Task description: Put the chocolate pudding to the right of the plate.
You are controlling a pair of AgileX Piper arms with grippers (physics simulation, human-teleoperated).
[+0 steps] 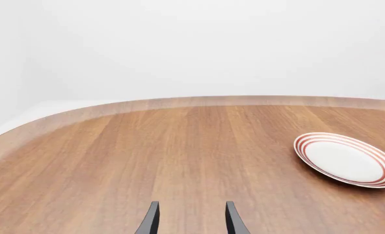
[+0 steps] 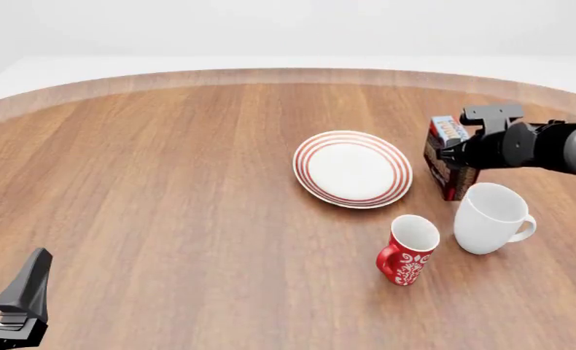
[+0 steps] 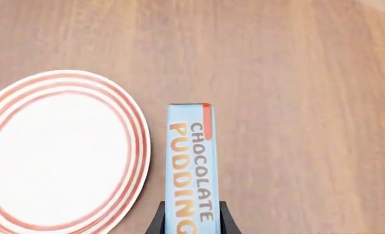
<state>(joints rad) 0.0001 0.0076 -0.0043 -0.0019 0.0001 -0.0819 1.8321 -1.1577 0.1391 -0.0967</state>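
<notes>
pudding carton, light blue top, brown sides, pinched in my right fingers beside red-ringed white plate; left fingers spread, idle.

the front view looked forward and down over the whole worktop. the left wrist view sat low, facing across it. the right wrist view hung close, looking straight down. all three shared the plate.

Plate — white, red rings; pudding — light blue (orange-brown lettering)
</notes>
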